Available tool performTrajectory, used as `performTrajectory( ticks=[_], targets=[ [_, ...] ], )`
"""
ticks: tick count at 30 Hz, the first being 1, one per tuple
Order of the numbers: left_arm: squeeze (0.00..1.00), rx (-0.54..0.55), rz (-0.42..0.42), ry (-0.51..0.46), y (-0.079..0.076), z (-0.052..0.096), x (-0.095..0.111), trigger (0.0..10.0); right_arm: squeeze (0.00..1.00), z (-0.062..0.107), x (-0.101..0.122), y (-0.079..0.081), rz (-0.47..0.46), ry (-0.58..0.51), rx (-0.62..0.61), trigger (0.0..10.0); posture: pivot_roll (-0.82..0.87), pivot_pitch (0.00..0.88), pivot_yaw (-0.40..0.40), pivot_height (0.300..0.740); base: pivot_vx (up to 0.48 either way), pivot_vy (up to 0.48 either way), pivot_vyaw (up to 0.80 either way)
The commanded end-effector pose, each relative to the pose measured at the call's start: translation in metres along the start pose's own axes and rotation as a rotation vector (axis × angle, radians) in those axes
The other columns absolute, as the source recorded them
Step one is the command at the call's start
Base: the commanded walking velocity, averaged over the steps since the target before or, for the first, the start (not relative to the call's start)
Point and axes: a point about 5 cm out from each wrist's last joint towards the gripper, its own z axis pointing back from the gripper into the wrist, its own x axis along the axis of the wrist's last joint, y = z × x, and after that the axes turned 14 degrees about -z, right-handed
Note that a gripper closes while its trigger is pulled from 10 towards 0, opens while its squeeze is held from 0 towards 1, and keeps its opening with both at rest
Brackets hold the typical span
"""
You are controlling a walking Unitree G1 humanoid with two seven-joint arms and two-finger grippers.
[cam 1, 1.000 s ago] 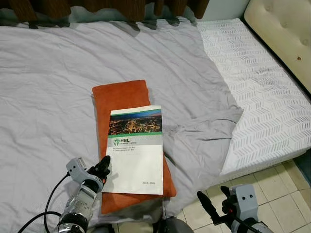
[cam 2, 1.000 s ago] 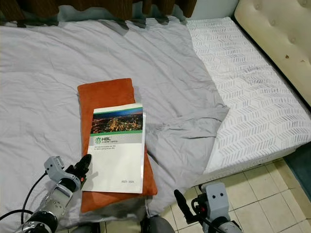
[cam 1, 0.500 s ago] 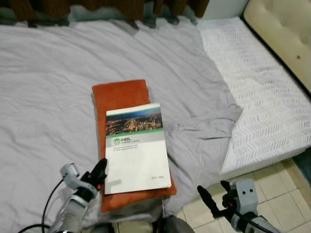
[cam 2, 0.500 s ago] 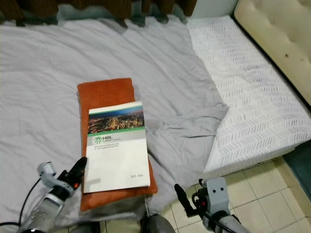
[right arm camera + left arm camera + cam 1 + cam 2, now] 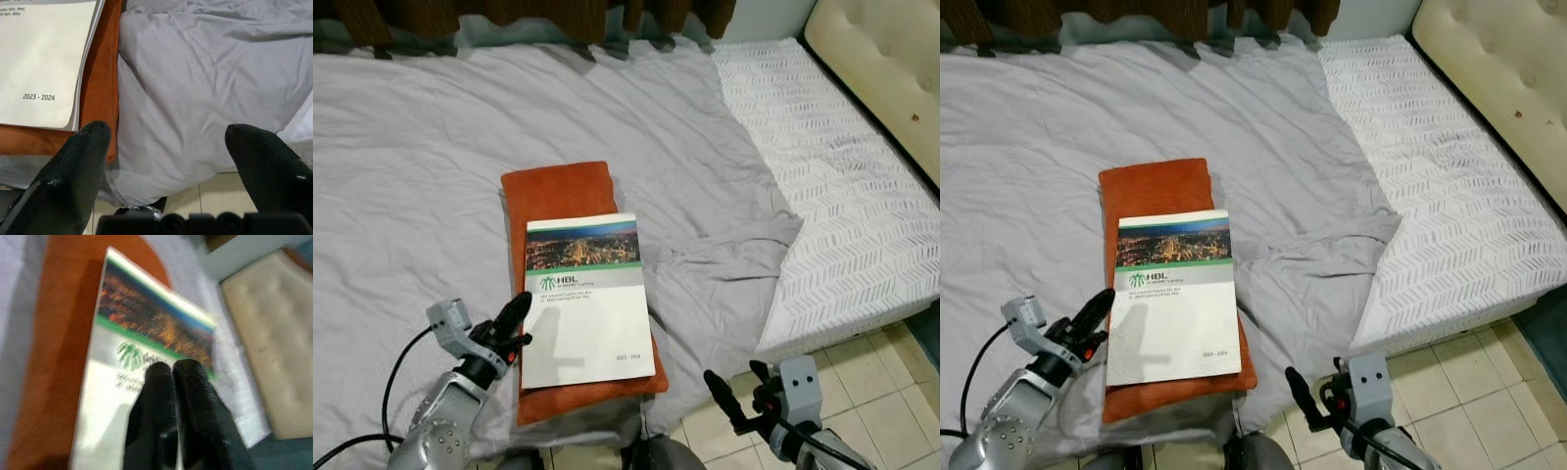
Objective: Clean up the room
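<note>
A book (image 5: 587,302) lay flat on an orange pillow (image 5: 562,191), which rested on the grey sheet (image 5: 411,176) of the bed. Its cover was mostly white, with a night city photograph across the top, a green band below that, a green logo with the letters HBL, and "2023 - 2024" printed near the lower corner. The pillow was long and narrow, and the book covered its nearer half, its right edge reaching the pillow's right side.

The left claw (image 5: 516,315) sat at the book's left edge, about midway along it, tips pointing toward the cover; whether it touched the paper could not be told. In the left wrist view its two black fingers (image 5: 161,382) were pressed together over the white part of the cover, just below the logo.

The right claw (image 5: 736,392) hung over the tiled floor (image 5: 871,392) off the bed's near corner, well apart from the book. In the right wrist view its fingers (image 5: 88,147) were spread wide, with the book's lower corner and the pillow's edge beyond the left one.

To the right, the sheet was pulled back from a white patterned mattress (image 5: 842,196).
</note>
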Motion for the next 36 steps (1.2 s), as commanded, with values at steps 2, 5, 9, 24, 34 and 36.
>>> performTrajectory(
  ticks=[2,5,9,24,34,36],
  targets=[
    [1.00,0.058,-0.090,0.058,0.001,0.004,-0.009,10.0,0.00,0.007,-0.006,-0.008,-0.008,0.022,-0.033,10.0,-0.14,0.342,-0.171,0.740,0.000,0.000,0.00],
    [1.00,0.123,-0.305,0.079,0.006,0.007,-0.007,10.0,0.00,0.009,-0.006,-0.008,-0.008,0.019,-0.033,10.0,-0.14,0.347,-0.175,0.740,0.000,0.000,0.00],
    [1.00,0.127,-0.421,0.047,0.000,-0.004,0.004,10.0,0.00,0.009,-0.008,-0.009,-0.010,0.023,-0.034,10.0,-0.13,0.351,-0.177,0.740,0.000,0.000,0.00],
    [1.00,0.079,0.022,-0.021,0.026,-0.025,0.009,10.0,0.00,0.000,-0.005,0.018,-0.115,0.054,0.178,10.0,-0.14,0.349,-0.170,0.740,0.000,0.000,0.00],
    [1.00,-0.046,0.087,-0.045,0.040,-0.005,0.025,10.0,0.00,0.008,-0.010,0.017,-0.133,0.073,0.174,10.0,-0.14,0.352,-0.168,0.740,0.000,0.000,0.00],
    [1.00,-0.057,0.123,-0.025,0.038,-0.002,0.015,10.0,0.00,0.008,-0.011,0.017,-0.132,0.079,0.178,10.0,-0.14,0.354,-0.170,0.740,0.000,0.000,0.00]
  ],
)
